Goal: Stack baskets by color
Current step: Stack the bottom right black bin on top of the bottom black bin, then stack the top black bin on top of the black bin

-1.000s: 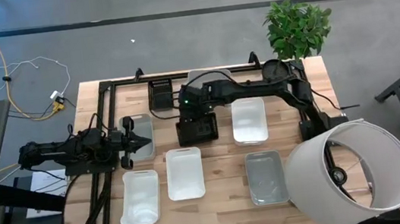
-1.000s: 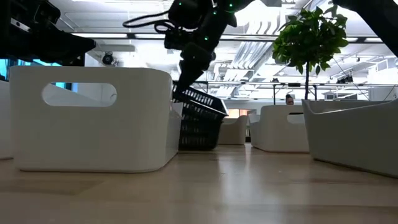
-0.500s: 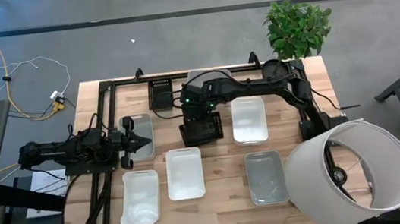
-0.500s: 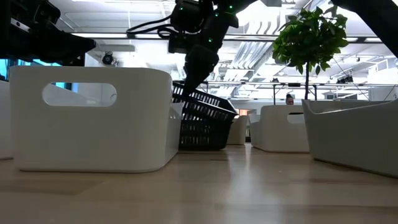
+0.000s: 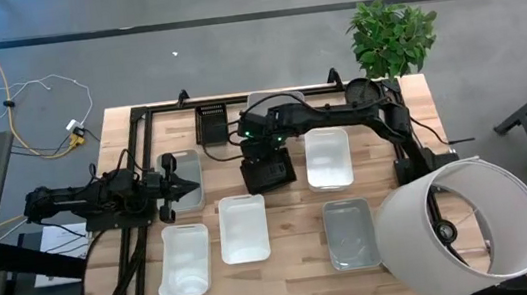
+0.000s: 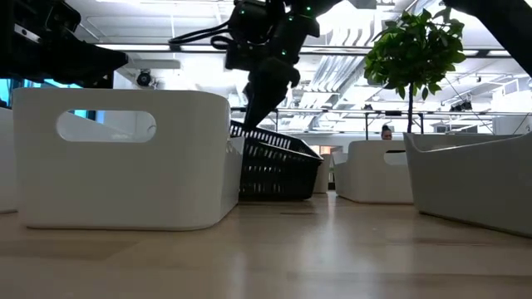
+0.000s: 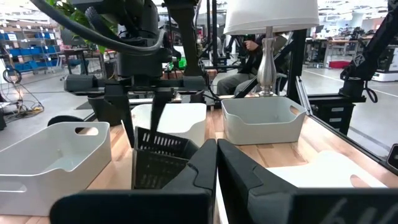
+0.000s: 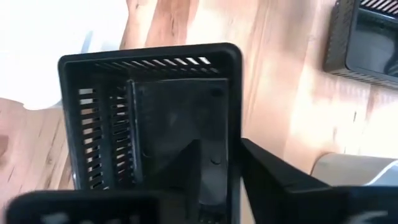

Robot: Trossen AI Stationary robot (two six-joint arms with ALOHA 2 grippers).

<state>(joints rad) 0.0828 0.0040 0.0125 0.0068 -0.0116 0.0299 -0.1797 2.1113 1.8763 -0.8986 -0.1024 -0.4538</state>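
We are working the right gripper (image 5: 262, 153) over the black basket (image 5: 268, 172) mid-table, fingers straddling its end wall, slightly apart, grip uncertain. It is sitting tilted on the table; we judge it should settle level and square before we let go fully. Left gripper (image 5: 192, 184) is held closed above the grey basket (image 5: 184, 181).
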